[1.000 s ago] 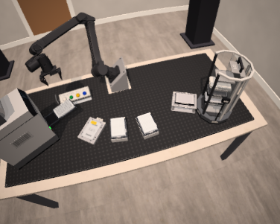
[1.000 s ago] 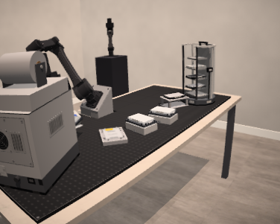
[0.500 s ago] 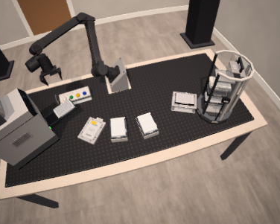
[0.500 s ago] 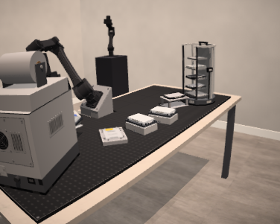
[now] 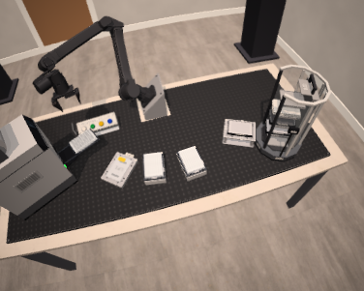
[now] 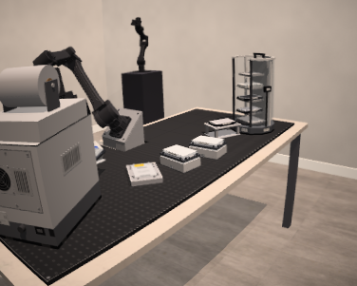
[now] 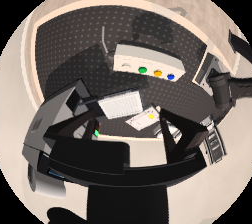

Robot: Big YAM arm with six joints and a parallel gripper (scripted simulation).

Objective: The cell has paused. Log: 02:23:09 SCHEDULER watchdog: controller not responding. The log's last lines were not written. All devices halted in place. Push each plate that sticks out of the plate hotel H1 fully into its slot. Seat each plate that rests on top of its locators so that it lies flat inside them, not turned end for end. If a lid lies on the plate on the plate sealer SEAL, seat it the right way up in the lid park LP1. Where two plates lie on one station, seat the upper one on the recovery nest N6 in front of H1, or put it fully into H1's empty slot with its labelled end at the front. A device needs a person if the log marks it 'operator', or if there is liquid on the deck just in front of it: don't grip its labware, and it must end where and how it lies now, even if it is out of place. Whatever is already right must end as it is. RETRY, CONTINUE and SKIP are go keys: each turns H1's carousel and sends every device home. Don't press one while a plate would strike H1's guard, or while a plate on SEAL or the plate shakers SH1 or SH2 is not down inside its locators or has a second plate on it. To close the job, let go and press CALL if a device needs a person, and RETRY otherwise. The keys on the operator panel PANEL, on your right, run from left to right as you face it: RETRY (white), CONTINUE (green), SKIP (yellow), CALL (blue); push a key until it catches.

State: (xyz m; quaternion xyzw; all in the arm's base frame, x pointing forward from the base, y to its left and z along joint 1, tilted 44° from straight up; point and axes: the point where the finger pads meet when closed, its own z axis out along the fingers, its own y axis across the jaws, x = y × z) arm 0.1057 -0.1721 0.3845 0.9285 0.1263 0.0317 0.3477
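Over the back left corner of the table, as the top view has it, my gripper (image 5: 66, 99) hangs in the air with its fingers spread wide and nothing between them. Just below and in front of it sits the key panel (image 5: 98, 124), a pale box with white, green, yellow and blue buttons in a row. I see the same panel through the wrist camera (image 7: 147, 66), between and beyond the two dark fingers. Beside the panel a plate (image 5: 83, 140) lies tilted on the tray of the big grey sealer (image 5: 23, 173), which carries a roll on top.

Further along the table, well away from the gripper, I count a flat tray with a yellow mark (image 5: 118, 168), then two white plates on their stands (image 5: 154, 167) and (image 5: 191, 162); the second sits turned at an angle. Beyond those is a single nest with a plate (image 5: 239, 131), and just beside it the round glass tower (image 5: 293, 111) with plates on its shelves. From here I cannot tell which of them stick out.

Everything stands on a black perforated mat (image 5: 205, 197) inside a pale wooden table rim. The arm's grey wedge base (image 5: 156, 98) is set at the back edge. Around the table I see grey plank flooring, plain walls, a brown door (image 5: 52, 6) and a black pedestal (image 5: 260, 18).
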